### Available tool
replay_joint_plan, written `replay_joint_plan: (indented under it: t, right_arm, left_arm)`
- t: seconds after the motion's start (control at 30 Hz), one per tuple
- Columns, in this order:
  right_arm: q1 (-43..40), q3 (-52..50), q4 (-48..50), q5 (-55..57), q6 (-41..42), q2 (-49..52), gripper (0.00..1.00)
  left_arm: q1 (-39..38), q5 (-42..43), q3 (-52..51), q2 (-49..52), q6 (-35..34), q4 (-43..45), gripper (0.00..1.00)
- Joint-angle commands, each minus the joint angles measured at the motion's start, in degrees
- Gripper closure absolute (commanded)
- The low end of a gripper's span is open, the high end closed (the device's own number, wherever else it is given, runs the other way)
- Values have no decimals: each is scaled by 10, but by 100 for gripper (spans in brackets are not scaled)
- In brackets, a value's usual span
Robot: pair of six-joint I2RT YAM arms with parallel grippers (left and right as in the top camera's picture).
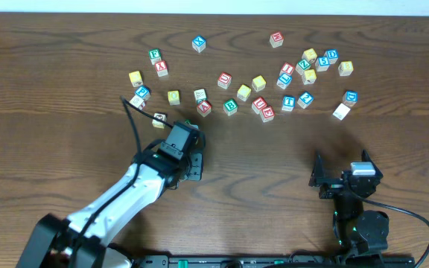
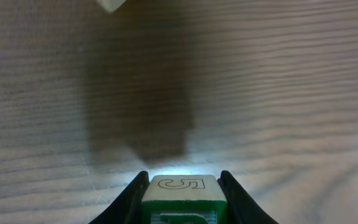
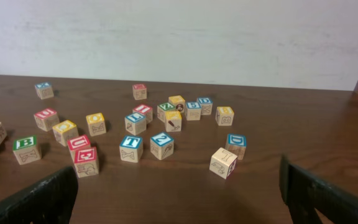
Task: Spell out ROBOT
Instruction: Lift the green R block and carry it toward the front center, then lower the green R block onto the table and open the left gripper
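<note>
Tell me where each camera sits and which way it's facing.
Overhead: above the table, facing straight down at the cubes; left arm and right arm show.
Left wrist: low over the table, facing down at it; the left gripper shows, shut on a cube.
Right wrist: low, facing across the cubes toward the wall; the right gripper shows, open.
Shared: overhead and right wrist both show the blue T and green B.

You're seeing green-trimmed cube (image 2: 180, 199) sitting clamped in left gripper (image 2: 183, 180); green B cube (image 1: 230, 106), blue T cube (image 1: 288, 102), yellow cube (image 1: 243, 92) and second yellow cube (image 1: 258, 83) lying flat, apart.
</note>
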Motion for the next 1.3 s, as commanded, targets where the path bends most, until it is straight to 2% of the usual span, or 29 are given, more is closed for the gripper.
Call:
replay_joint_plan:
  t: [0.0,0.17,0.33,0.6,1.27]
  right_arm:
    - [-5,-1,-2,-1,6,-1,1]
    - [-5,-1,-2,-1,6,-1,1]
    - [-5,-1,-2,-1,6,-1,1]
    - [-4,-1,-2,-1,6,-1,1]
    - [-5,-1,-2,-1,6,-1,1]
  left_arm:
    - [-2,-45,-2,30,-35,14,92]
    - [-2,-48,-2,39,-31,43,92]
    - [-2,-89,-2,39,-29,54,93]
    - [-2,-91,-2,41,-3,53,93]
    - [-2,-107,-2,76,1,76,93]
